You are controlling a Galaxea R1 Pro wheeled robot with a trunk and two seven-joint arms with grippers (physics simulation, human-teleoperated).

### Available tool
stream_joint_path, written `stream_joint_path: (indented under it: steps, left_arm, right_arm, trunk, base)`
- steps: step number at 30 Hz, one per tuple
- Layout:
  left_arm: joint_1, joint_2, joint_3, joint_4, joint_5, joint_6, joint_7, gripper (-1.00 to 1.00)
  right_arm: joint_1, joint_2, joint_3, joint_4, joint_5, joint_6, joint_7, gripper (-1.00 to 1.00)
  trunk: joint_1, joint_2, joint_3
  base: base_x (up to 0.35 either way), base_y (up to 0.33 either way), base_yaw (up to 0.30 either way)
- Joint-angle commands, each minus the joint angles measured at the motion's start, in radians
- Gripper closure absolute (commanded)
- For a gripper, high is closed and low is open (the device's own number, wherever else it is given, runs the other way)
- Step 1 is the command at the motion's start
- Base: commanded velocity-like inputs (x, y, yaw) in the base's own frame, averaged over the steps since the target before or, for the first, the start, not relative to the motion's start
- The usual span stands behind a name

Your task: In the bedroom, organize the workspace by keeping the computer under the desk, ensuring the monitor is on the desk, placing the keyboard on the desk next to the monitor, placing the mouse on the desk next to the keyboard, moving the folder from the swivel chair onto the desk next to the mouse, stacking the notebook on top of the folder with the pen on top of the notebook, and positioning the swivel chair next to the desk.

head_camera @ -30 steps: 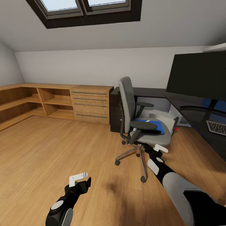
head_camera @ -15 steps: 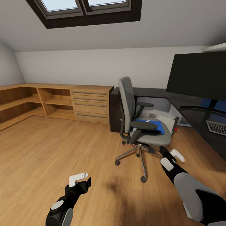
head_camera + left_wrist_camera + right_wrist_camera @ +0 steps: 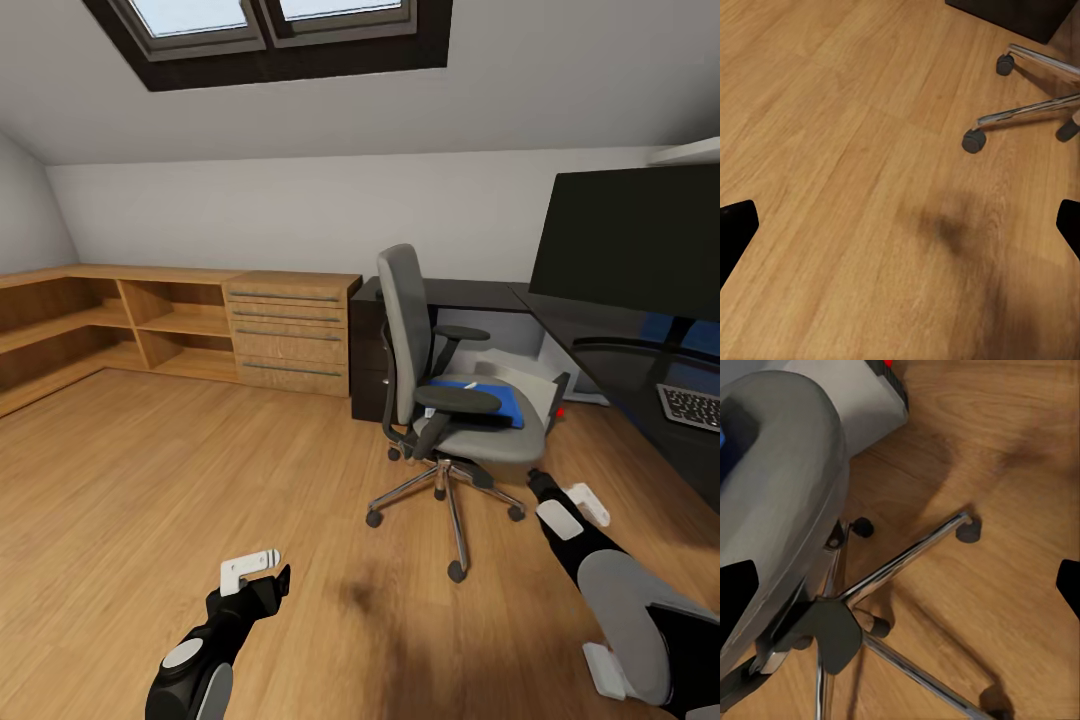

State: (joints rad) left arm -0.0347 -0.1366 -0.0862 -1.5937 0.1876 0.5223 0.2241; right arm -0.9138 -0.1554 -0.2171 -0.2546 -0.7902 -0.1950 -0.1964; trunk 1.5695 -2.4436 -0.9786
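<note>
Wood floor (image 3: pixel 200 470) under swivel chair (image 3: pixel 440 400) beside desk (image 3: pixel 640 380)

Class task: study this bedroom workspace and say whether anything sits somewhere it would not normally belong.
Yes. A blue folder lies flat on the seat of the swivel chair, with a small white item, likely the pen, on top. The chair stands out on the wooden floor, turned side-on to the desk, not tucked in.

The swivel chair (image 3: pixel 450 400) had matt grey cloth padding and a shiny chrome base; the desk (image 3: pixel 620 345) top was glossy black; the floor (image 3: pixel 150 470) was smooth, satin-finished wood.
</note>
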Motion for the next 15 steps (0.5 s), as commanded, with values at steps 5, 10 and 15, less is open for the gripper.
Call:
stream_joint_path:
  steps: [5, 10, 15]
  left_arm:
    - [-0.001, 0.000, -0.001, 0.000, 0.012, 0.004, 0.009, -1.00]
    - [-0.001, 0.000, -0.001, 0.000, 0.012, 0.003, 0.009, -1.00]
    - [0.017, -0.013, 0.007, 0.013, 0.012, -0.014, 0.016, -1.00]
  right_arm:
    - [0.000, -0.008, 0.004, -0.008, -0.012, -0.006, 0.010, -1.00]
    - [0.000, -0.020, 0.003, -0.018, -0.013, -0.006, 0.035, -1.00]
    - [-0.004, -0.022, -0.014, -0.007, 0.004, 0.011, 0.056, -1.00]
  trunk:
    - [0.000, 0.000, -0.001]
    - [0.000, 0.000, -0.001]
    - [0.000, 0.000, -0.001]
  base:
    - [0.000, 0.000, 0.000]
    - [0.000, 0.000, 0.000]
    - [0.000, 0.000, 0.000]
